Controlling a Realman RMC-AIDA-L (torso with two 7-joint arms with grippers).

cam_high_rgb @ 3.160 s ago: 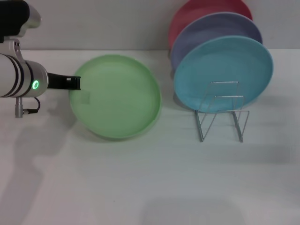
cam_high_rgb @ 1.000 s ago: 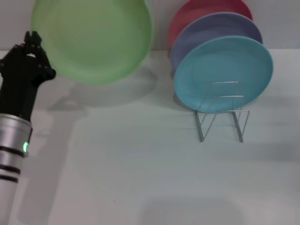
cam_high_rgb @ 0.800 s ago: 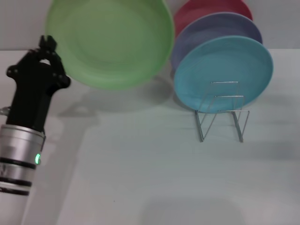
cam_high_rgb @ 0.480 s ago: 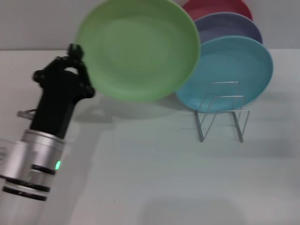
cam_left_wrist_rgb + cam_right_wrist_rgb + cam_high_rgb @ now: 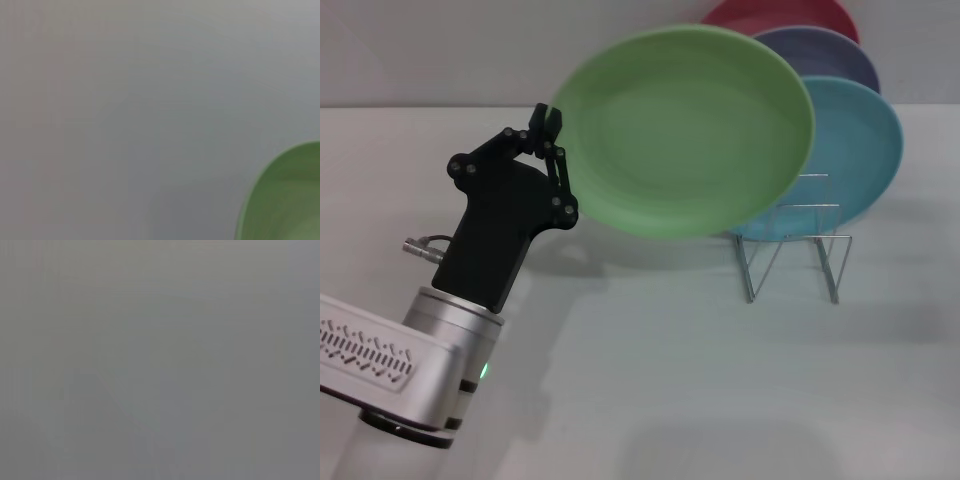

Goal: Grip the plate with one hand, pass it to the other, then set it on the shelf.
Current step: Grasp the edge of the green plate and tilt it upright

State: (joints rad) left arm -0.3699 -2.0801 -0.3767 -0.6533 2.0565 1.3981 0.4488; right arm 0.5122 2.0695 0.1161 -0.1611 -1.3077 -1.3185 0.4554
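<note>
The light green plate (image 5: 685,130) hangs in the air above the table, tilted with its hollow toward me, in the middle of the head view. My left gripper (image 5: 552,125) is shut on the plate's left rim, its black body angling up from the lower left. A slice of the green plate (image 5: 287,200) also shows in the left wrist view. The silver wire shelf (image 5: 790,235) stands on the table to the right, partly behind the plate. My right gripper is out of view.
A sky-blue plate (image 5: 855,150) leans in the wire shelf, with a lavender plate (image 5: 840,55) and a red plate (image 5: 780,15) behind it. The white table (image 5: 720,380) stretches out in front. The right wrist view shows only plain grey.
My left arm lifted the green plate off the table and has carried it rightward. It now overlaps the blue plate and the shelf in the head view.
</note>
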